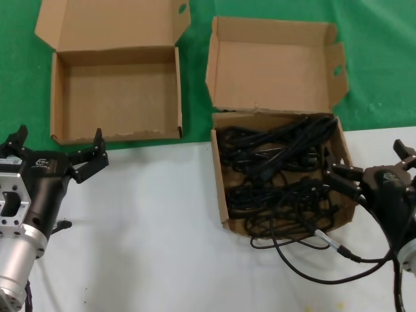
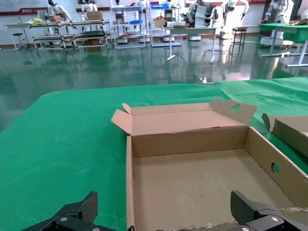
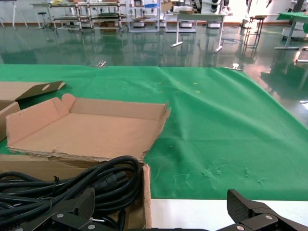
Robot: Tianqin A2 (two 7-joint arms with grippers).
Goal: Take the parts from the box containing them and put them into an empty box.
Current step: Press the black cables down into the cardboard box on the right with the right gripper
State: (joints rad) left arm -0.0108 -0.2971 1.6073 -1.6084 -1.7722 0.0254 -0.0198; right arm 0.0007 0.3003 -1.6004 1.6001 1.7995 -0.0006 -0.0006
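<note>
A: Step in hand?

B: Looks like the first pick, judging by the layout. Right tool (image 1: pixel 370 162) spread wide, holding nothing, poised at 3 o'clock of the full box (image 1: pixel 221 188), right at its rim. Left tool (image 1: pixel 57 144) also wide open and bare, parked over the table (image 1: pixel 143 221) at 7 o'clock of the empty box (image 1: pixel 117 97).

A: How to do it well?

B: Reach into the cords (image 1: pixel 279 172) near their 3 o'clock edge. Straddle 1 bundle across its thin width, close fully, then lift straight up and slowly. Expect snagging, with loops crossed over each other, so watch for a 2nd cord trailing along. Keep clear of the cardboard wall. Leave alone the loose cable with the metal connector (image 1: pixel 328 241), lying on the table at 6 o'clock of the full box, outside it.

A: And the look of the cords?

B: Black, rubber-sheathed, matte, thin and floppy. Heaped in long loops with moulded plugs among them, covering the box floor nearly wall to wall. Count impossible to tell from the tangle. Likely to sag and swing once raised.

A: Destination?

B: At 9 o'clock of the full box, apart from it, on the green cloth (image 1: pixel 383 65). Wide, shallow, lid folded back toward 12 o'clock, bare inside. Carry high enough to clear both walls.
</note>
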